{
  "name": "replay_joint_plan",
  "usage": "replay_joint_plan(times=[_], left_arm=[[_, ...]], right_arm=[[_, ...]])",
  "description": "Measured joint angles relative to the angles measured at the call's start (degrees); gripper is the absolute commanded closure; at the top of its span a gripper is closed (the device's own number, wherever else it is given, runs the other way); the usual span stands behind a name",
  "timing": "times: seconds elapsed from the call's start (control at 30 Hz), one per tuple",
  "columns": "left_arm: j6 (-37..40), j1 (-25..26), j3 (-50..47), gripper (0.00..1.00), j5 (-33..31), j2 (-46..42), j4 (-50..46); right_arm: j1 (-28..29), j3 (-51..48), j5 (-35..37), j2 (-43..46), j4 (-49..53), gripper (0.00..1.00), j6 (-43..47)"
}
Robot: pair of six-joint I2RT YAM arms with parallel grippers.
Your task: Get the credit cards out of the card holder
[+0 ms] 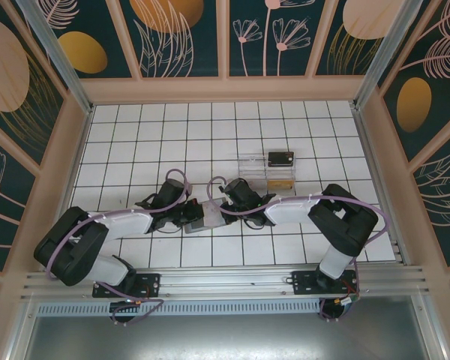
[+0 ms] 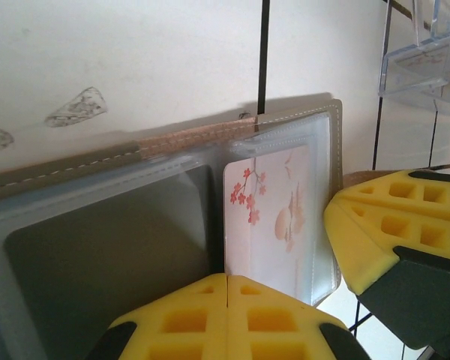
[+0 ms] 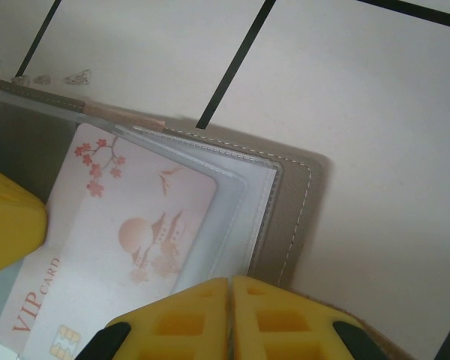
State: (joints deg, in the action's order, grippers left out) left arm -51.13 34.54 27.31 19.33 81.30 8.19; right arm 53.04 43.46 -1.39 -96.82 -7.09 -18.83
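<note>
1. White tiled table [image 1: 135, 135]: the flat grey bifold card holder [image 3: 296, 202] is laid open on it, near the front middle, between the two grippers.
2. Clear plastic tray [image 1: 247, 163]: set behind the holder, apart from it. A black card [image 1: 281, 158] and a tan-gold card [image 1: 280, 181] are seen at its right end. Whether they are inside a compartment or lying on top cannot be told.
3. Holder contents: a white card with pink blossom print and "VIP CARD" lettering [image 3: 127, 225] is partly slid out of a clear sleeve on the right gripper's side. The neighbouring sleeve is seen as dark, and its contents cannot be told.
4. Left gripper [image 2: 226, 300]: yellow fingers are pressed together at the white card's left edge. A pinch on the sleeve cannot be confirmed.
5. Right gripper [image 3: 230, 300]: fingers are slightly open at the white card's end. A hold on the card cannot be confirmed.
6. Step judged: extraction of the white card, not yet done.
7. Next move: the holder must be pinned while the card is slid out along the sleeve opening.
</note>
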Motion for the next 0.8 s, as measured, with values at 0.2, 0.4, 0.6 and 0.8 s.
replay_joint_plan(times=[0.2, 0.4, 0.6, 0.8], left_arm=[[0.1, -0.5, 0.0, 1.00, -1.6, -2.3, -2.9], [0.5, -1.3, -1.6, 1.00, -2.6, -4.2, -4.0], [0.7, -1.6, -2.5, 1.00, -3.3, -5.3, -4.5], [0.6, -1.9, -4.3, 1.00, -4.0, -8.2, -5.5]], right_arm=[[0.0, 0.0, 0.0, 0.0, 0.0, 0.88, 0.0], [0.0, 0.0, 0.0, 0.0, 0.0, 0.88, 0.0], [0.0, 0.0, 0.0, 0.0, 0.0, 0.88, 0.0], [0.0, 0.0, 0.0, 0.0, 0.0, 0.88, 0.0]])
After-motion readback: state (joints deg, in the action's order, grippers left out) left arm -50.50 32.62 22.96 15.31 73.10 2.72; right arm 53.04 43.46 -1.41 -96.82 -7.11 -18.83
